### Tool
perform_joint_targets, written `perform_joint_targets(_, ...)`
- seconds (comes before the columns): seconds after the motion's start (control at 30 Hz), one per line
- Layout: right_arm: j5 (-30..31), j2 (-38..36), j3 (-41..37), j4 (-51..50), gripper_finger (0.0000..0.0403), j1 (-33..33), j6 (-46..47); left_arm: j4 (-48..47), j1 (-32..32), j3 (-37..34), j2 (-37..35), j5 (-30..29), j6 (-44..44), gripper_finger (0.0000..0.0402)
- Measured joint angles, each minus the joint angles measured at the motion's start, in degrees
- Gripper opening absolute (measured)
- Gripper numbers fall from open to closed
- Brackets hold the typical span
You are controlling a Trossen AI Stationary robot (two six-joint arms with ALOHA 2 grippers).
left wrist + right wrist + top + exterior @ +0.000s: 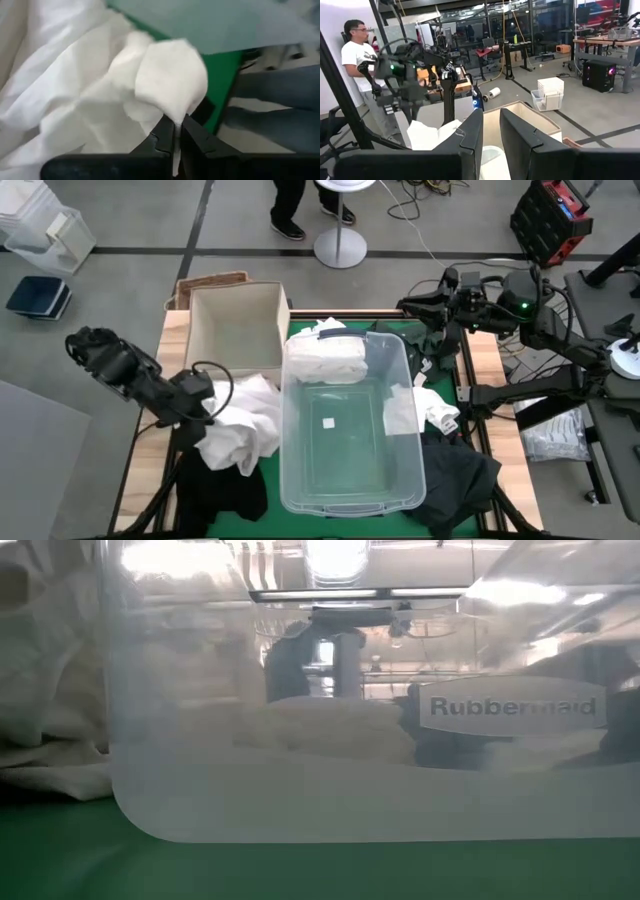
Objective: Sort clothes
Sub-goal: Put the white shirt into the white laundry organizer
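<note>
My left gripper is at the table's left, shut on a white garment that lies heaped beside the clear plastic tub. The garment also shows in the left wrist view and at the left of the low view. More white clothes lie in the tub's far end. Dark clothes lie at the near left and near right. My right gripper is raised at the far right, slightly open and empty. My left gripper pinches a bunched fold of the white garment between its two fingertips. The cloth puffs out just beyond the fingers. The rest of the garment lies slack on the table and on the dark clothes beside it.
A beige cardboard box stands open at the far left, next to the tub. The tub's near wall fills the low view. A person stands beyond the table in the right wrist view. Small white pieces lie right of the tub.
</note>
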Motion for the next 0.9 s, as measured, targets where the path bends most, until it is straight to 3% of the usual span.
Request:
perform_joint_targets(0.17,0.0,0.0,0.0,0.0,0.0057,0.0,0.1,0.0,0.0,-7.2,-1.0,0.4,-3.3,0.0028)
perform_joint_targets(0.37,0.0,0.0,0.0,0.0,0.0057,0.0,0.1,0.7,0.0,-11.4,-1.4,0.3,-2.8,0.0108)
perform_joint_targets(0.67,0.0,0.0,0.0,0.0,0.0057,0.0,0.1,0.4,-0.1,-16.0,-0.3,-9.9,4.0,0.0257)
perform_joint_targets(0.9,0.0,0.0,0.0,0.0,0.0057,0.0,0.2,0.3,-0.1,-23.1,-0.1,-13.6,9.1,0.0311)
